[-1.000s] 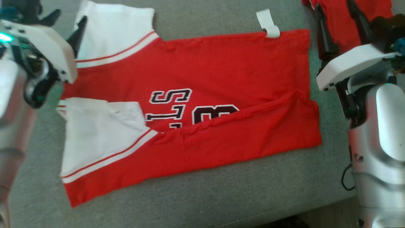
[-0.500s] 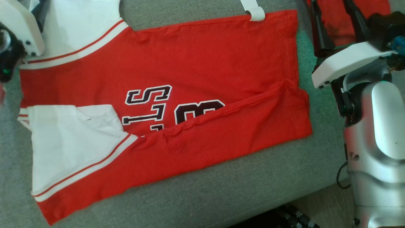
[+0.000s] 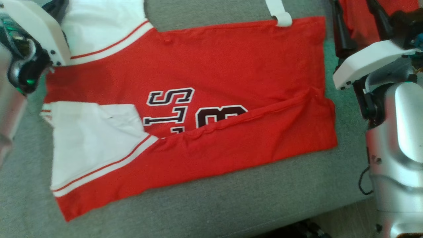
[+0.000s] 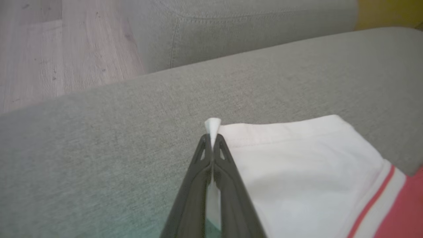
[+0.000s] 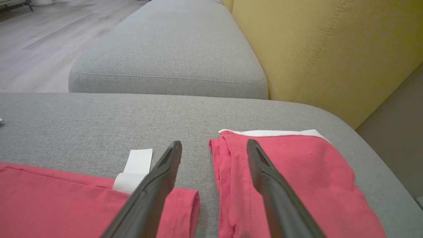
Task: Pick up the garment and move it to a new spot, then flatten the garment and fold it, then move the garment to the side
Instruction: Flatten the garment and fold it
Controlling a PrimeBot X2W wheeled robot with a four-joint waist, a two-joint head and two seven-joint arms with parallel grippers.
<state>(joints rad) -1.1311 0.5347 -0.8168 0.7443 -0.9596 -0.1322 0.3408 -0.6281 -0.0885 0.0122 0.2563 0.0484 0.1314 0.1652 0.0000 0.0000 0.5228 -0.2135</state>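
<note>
Illumination is even, diffuse and moderately bright; shadows are soft and faint. The head view shows slight motion blur. A green cast tints the cushion [image 4: 145,221] at the left wrist view's bottom edge.

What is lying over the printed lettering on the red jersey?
A folded-over red flap of the jersey itself covers the lower part of the lettering; the white sleeve lies beside it. The covered characters cannot be read.
</note>
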